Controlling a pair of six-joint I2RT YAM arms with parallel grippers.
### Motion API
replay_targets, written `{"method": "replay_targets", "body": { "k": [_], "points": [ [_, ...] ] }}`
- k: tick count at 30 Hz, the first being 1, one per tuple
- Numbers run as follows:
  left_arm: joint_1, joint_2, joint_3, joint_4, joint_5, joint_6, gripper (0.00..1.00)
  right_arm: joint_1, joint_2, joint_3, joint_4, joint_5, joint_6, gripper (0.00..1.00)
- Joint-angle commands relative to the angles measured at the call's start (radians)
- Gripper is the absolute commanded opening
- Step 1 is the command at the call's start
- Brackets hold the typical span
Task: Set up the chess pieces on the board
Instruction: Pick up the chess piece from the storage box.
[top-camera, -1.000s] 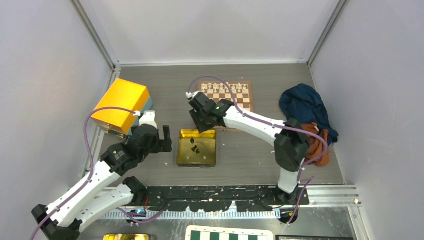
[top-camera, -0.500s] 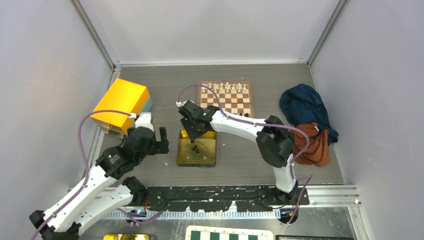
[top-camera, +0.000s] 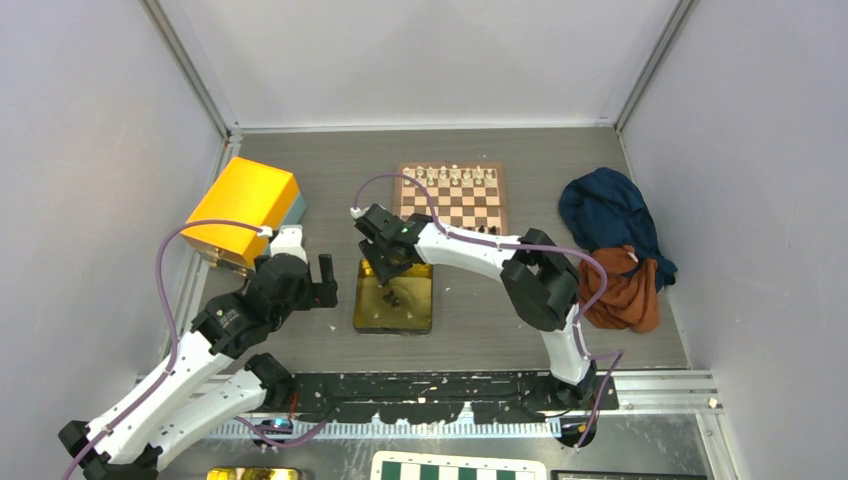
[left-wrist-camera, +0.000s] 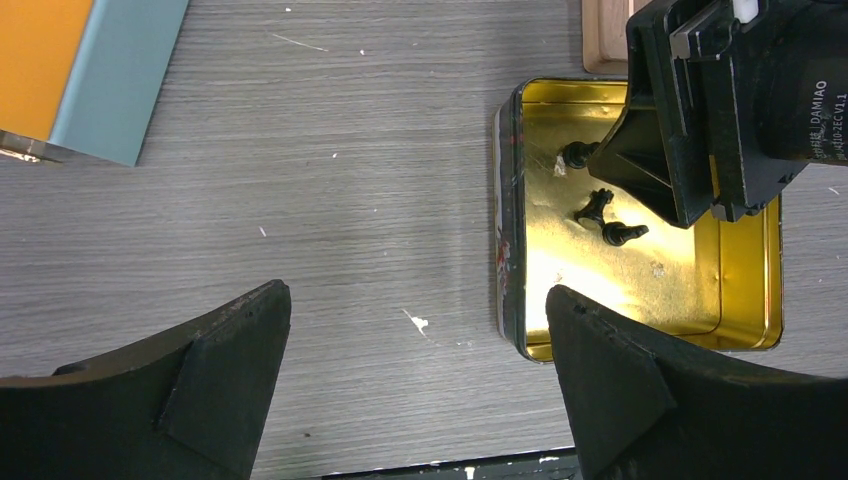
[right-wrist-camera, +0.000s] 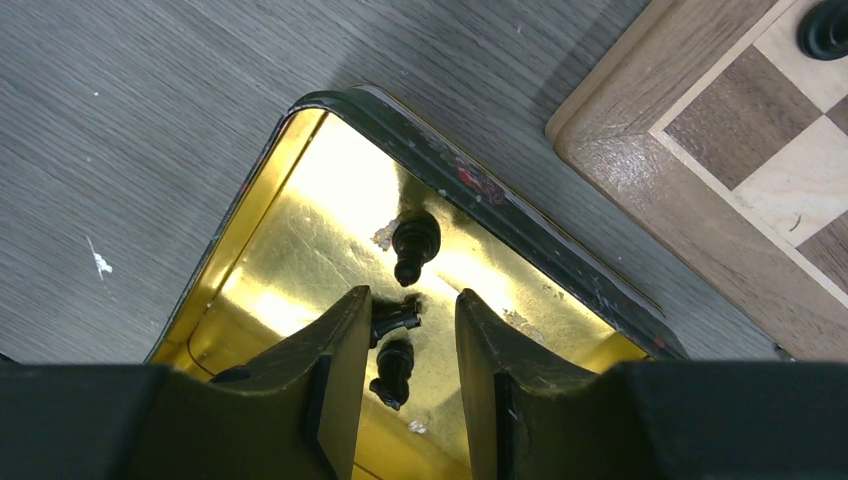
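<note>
Right claw (right-wrist-camera: 410, 305) has swung back off the near-left corner of the board (right-wrist-camera: 610, 150), where it was a second ago. It now hangs low over the far end of the gold tin (left-wrist-camera: 505, 200), jaws about half apart and holding nothing. The tin sits mid-counter, just near of the board, which lies toward the far edge of the counter (top-camera: 300, 170). Three black pieces (left-wrist-camera: 595, 205) lie on their sides in the tin, and one shows between my fingers in the wrist view; I can't tell if it's touching. White pieces (top-camera: 455, 175) stand along the board's far row, and several black pieces stand along the near row, toward its right end. I read this as lining up the next pick, with black's side mostly unfilled. Left claw (left-wrist-camera: 415, 300) is wide open, empty, parked left of the tin.
</note>
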Motion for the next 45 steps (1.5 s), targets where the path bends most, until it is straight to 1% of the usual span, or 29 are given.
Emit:
{"method": "replay_targets", "body": {
  "k": [1,9,16,19,23,28,33,45],
  "points": [
    [-0.002,-0.007,0.019,0.004,-0.023,-0.009,1.0,0.003,0.006,0.054,0.033,-0.015,0.002,0.43],
    [-0.002,-0.01,0.022,0.0,-0.026,-0.01,1.0,0.003,0.027,0.063,0.032,-0.023,-0.002,0.42],
    [-0.001,-0.013,0.022,-0.003,-0.029,-0.009,1.0,-0.001,0.046,0.063,0.035,-0.027,-0.004,0.36],
    [-0.001,-0.015,0.022,-0.005,-0.031,-0.008,1.0,-0.003,0.051,0.064,0.037,-0.028,-0.005,0.31],
    [-0.002,-0.014,0.022,-0.005,-0.03,-0.007,1.0,-0.005,0.051,0.066,0.036,-0.027,-0.004,0.17],
    [-0.001,-0.014,0.02,-0.002,-0.03,-0.006,1.0,-0.005,0.036,0.066,0.023,-0.018,-0.009,0.11],
    [-0.001,-0.014,0.016,0.003,-0.028,-0.006,1.0,-0.005,-0.001,0.072,-0.001,-0.001,-0.014,0.09],
    [-0.001,-0.008,0.009,0.024,-0.025,-0.007,1.0,-0.004,-0.127,0.125,-0.128,0.06,-0.015,0.09]
  ]
}}
